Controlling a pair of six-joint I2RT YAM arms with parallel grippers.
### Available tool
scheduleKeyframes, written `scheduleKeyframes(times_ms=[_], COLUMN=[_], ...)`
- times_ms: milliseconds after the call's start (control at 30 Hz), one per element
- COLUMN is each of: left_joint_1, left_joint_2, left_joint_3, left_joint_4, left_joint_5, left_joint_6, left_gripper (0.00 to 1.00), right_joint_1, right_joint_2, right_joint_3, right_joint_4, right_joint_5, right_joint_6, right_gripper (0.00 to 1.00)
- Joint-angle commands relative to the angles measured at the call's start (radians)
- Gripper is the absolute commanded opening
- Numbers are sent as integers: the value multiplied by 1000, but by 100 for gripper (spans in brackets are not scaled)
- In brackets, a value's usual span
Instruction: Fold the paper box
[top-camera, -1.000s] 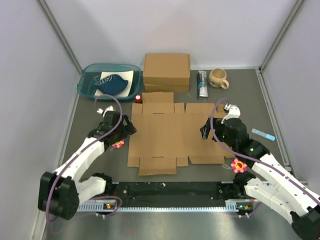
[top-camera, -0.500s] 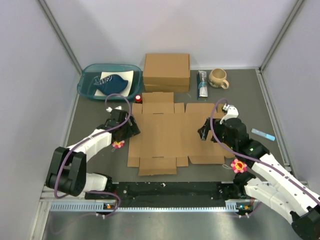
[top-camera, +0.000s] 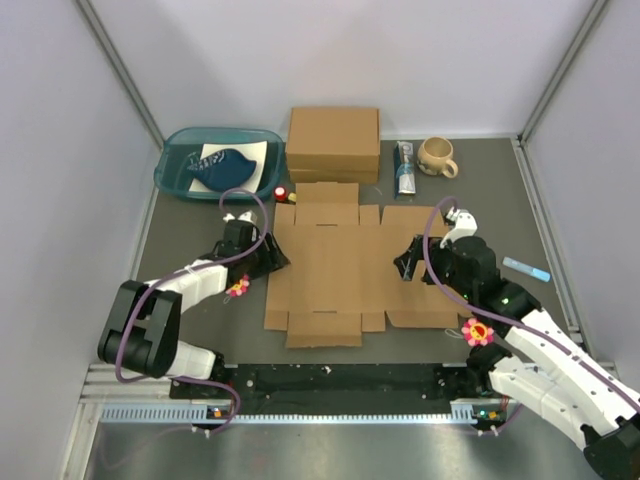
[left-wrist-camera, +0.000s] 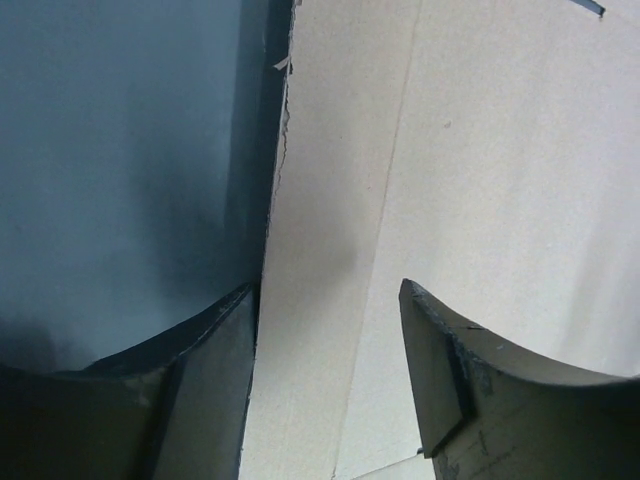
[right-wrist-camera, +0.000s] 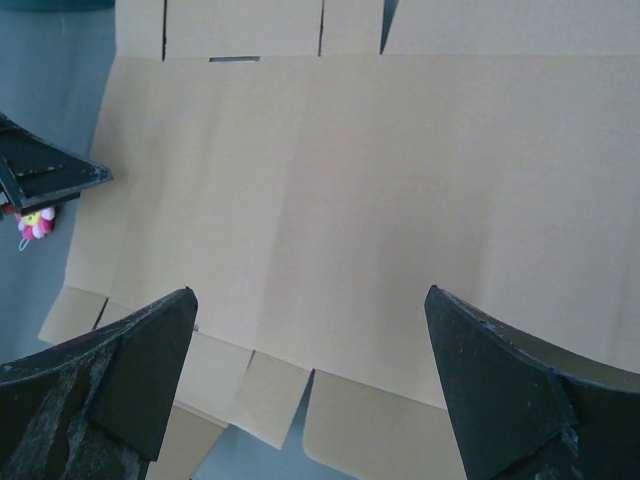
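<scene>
While the left gripper (top-camera: 268, 256) straddles the left edge of the paper box (top-camera: 335, 265), its fingers (left-wrist-camera: 205, 395) stand half spread. One rests over the bare bench (top-camera: 170, 225) and the other over the cardboard, and they pinch nothing. The paper box lies flat and unfolded at the middle of the bench, its far flap reaching right up to the closed cardboard box (top-camera: 333, 143) at the far edge. Over its right panel hangs the right gripper (top-camera: 405, 262), jaws fully spread and empty.

Step in hand, as judged: raising the left side flap. To do it well, one finger should slip under the edge strip and lift along the crease, while the right gripper presses the middle panel so that the sheet cannot slide.

Against the frame one second earlier, the left arm reaches farther in, its jaws have narrowed, and the sheet sits slightly nearer the right edge.
</scene>
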Motion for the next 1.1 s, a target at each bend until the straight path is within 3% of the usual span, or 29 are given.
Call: scheduleKeyframes(times_ms=[0,233,600,767,1067], left_joint_1=[1,1,-6,-21,-117], left_joint_2=[-20,-37,-258,-326,-303], left_joint_3=[-40,-37,56,225,564], left_joint_4=[58,69,-11,-77,-79], left_joint_5=[61,111,182,210,440], left_joint_6=[3,9,20,43,51], left_gripper=[60,2,0,0,0], right_joint_1=[8,8,8,8,8], right_joint_2=[-24,-18,-47,-70,-148], right_joint_3=[13,23,135,282,522], right_joint_4=[39,35,-47,-110,-233], right_joint_5=[-15,-26,0,52,140], right_joint_6=[-2,5,-25,-59,-61], right_gripper=[99,99,99,99,99])
